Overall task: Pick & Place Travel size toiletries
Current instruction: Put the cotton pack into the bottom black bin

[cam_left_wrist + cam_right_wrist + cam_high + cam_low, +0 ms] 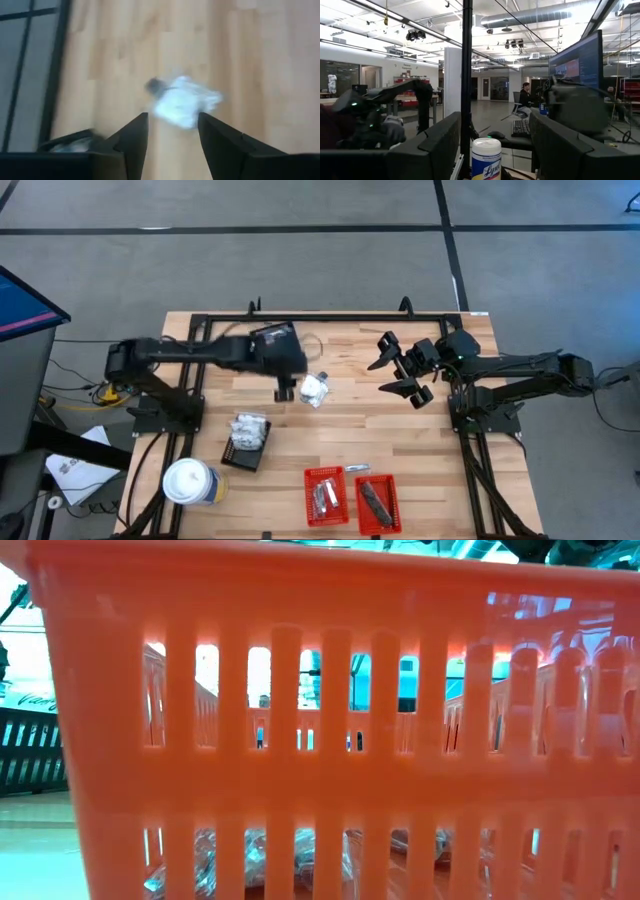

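A clear-wrapped white packet (314, 389) is seen lying on the bare wooden table (420, 440) near its middle, just beside the left gripper (285, 392), whose fingers (132, 137) are parted around nothing, with the packet just ahead of them. It is judged light, soft and crinkly – the slick film may slip, so it is best pinched across its bunched middle. The right gripper (405, 370) is held partly open and empty – raised over the table's far right side.
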Available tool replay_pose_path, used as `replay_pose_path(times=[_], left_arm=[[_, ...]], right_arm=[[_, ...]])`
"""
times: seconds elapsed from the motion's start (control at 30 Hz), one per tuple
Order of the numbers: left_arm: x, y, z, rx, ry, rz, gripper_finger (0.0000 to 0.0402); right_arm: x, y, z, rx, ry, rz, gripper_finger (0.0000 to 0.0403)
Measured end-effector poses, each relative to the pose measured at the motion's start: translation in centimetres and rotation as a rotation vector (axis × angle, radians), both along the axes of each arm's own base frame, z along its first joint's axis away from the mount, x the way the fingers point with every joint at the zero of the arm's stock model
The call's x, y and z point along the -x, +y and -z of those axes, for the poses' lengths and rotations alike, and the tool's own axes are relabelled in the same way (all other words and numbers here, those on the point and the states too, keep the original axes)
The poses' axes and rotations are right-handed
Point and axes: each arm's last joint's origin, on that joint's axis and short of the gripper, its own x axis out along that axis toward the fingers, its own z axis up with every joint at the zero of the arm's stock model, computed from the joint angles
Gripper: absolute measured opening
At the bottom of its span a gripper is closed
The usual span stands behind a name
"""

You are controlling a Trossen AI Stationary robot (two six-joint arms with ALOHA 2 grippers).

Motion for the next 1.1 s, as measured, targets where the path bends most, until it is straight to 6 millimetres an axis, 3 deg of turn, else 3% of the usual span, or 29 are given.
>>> replay_pose_path(times=[0.17,0.37,0.53,0.63,0.87,1.1], left_arm=[[-1.6,-3.1,1.8,0.026,0.017,-0.029,0.0153],[-3.6,-4.0,5.8,0.035,0.094,-0.127,0.0125],[-4.8,-2.9,8.7,-0.178,0.153,-0.244,0.0093],[-5.1,-1.6,9.4,-0.249,0.149,-0.323,0.0071],[-5.3,0.9,10.0,-0.081,0.135,-0.357,0.002],[-5.4,2.3,10.0,0.006,0.089,-0.405,0.0008]], right_arm=[[0.0,0.0,0.0,-0.001,0.004,0.0,0.023],[0.0,0.0,0.0,-0.002,0.004,0.003,0.023],[0.0,0.0,0.0,-0.002,0.004,0.002,0.023],[0.0,0.0,0.0,-0.002,0.004,0.003,0.023],[0.0,0.0,0.0,-0.002,0.005,0.003,0.023],[0.0,0.0,0.1,-0.003,0.008,0.003,0.023]])
